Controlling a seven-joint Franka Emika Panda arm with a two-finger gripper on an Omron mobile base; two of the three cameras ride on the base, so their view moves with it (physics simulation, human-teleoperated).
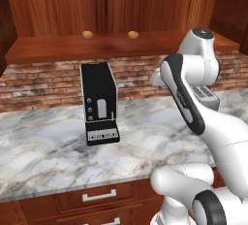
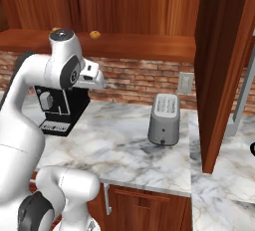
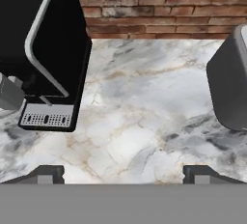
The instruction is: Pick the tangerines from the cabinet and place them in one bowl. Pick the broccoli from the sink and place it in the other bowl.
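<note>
While the tool (image 3: 123,172) hangs wide apart and empty above the marble tabletop (image 1: 48,146), both tangerines sit up on the cabinet shelf (image 1: 58,47), well above it: one to the left (image 1: 87,34), the other to its right (image 1: 133,35), well apart from each other. Here's the worry: the climb to that shelf goes right past the black coffee machine (image 1: 99,103), which stands directly beneath the left fruit, so a careless swing of the elbow could clip it. The grey toaster (image 2: 165,119) sits off to the other side and looks safer. Round fruit on a flat board is the other hazard; one finger arriving early could nudge a tangerine and send it rolling toward the back or off the lip. The shelf is shallow under the upper panel too, so a steep approach may bump the wood. No bowl is in sight yet.
</note>
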